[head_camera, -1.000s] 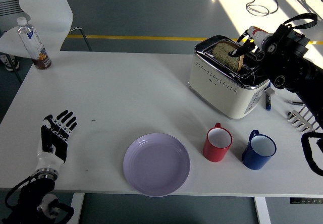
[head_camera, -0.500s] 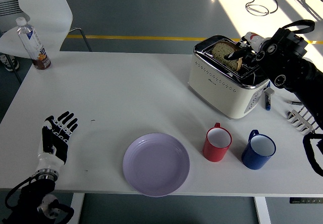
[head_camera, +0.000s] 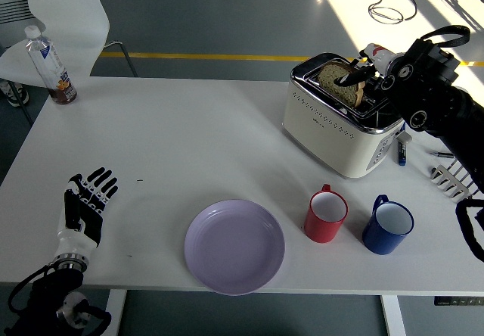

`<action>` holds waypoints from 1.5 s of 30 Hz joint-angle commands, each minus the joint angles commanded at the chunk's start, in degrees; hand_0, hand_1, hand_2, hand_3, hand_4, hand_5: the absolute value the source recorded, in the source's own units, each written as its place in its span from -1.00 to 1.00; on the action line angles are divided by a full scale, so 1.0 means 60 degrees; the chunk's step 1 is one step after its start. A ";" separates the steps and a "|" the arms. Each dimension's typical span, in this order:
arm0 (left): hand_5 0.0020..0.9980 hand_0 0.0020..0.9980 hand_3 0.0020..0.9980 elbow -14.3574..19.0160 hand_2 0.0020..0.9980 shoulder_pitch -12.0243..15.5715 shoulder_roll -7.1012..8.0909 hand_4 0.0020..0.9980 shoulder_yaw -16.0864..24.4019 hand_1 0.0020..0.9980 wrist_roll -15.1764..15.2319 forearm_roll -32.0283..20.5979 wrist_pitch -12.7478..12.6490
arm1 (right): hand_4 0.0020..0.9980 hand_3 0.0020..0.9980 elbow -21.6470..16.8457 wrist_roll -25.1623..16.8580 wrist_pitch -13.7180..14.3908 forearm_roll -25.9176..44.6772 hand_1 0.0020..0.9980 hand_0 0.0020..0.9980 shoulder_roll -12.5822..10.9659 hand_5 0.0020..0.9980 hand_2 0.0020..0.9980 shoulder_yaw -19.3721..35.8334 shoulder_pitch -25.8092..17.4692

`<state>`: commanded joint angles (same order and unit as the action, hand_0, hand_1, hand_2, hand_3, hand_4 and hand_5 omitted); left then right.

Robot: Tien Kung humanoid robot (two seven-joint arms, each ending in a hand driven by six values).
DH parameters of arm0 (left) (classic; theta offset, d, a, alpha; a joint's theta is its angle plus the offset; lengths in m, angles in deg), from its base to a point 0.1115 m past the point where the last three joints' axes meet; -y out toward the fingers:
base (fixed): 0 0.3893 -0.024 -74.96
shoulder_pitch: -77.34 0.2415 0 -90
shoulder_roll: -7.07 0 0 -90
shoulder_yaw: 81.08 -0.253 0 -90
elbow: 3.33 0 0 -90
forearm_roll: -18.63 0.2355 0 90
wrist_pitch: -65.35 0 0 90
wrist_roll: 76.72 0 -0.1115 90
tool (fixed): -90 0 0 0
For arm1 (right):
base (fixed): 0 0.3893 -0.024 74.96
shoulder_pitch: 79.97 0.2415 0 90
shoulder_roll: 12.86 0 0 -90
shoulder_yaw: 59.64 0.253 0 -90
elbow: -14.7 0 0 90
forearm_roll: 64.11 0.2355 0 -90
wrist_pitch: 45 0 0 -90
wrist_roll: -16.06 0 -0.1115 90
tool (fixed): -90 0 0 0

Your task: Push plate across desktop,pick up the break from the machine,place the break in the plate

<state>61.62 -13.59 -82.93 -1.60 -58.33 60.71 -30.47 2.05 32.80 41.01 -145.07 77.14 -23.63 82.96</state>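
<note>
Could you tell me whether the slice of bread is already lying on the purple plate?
No, the bread still stands in the toaster, while the purple plate holds nothing.

Single head view: high, facing forward-down over table (head_camera: 189,124).

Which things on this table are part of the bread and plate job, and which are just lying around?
Part of the job: bread slice in the toaster, purple plate, right hand at the bread.

Lying about: red mug, blue mug, bottle, left hand held open above the table.
</note>
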 joint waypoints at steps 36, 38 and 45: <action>0.86 0.56 0.19 -0.0174 0.41 -0.0039 0.0000 -0.24 -0.0002 0.39 -0.0025 0.0076 0.0040 | -0.26 -0.01 -0.1232 -0.0150 0.0295 -0.0304 -0.16 -0.07 0.0000 -1.00 -0.10 0.0207 0.0121; 0.86 0.56 0.19 -0.0172 0.41 -0.0037 0.0000 -0.24 -0.0008 0.39 -0.0028 0.0080 0.0044 | -0.26 -0.01 -0.1544 -0.0091 0.0288 -0.0601 -0.16 -0.07 0.0000 -1.00 -0.10 0.0331 0.0163; 0.87 0.56 0.19 -0.0173 0.41 -0.0023 0.0000 -0.24 0.0004 0.39 -0.0034 0.0094 0.0042 | -0.27 -0.01 -0.2738 0.0188 0.0368 -0.1563 -0.16 -0.08 -0.0141 -1.00 -0.10 0.0797 0.0255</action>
<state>60.59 -13.73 -82.93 -1.57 -58.53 61.27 -30.22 -14.38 33.93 43.22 -154.44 76.29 -18.84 84.48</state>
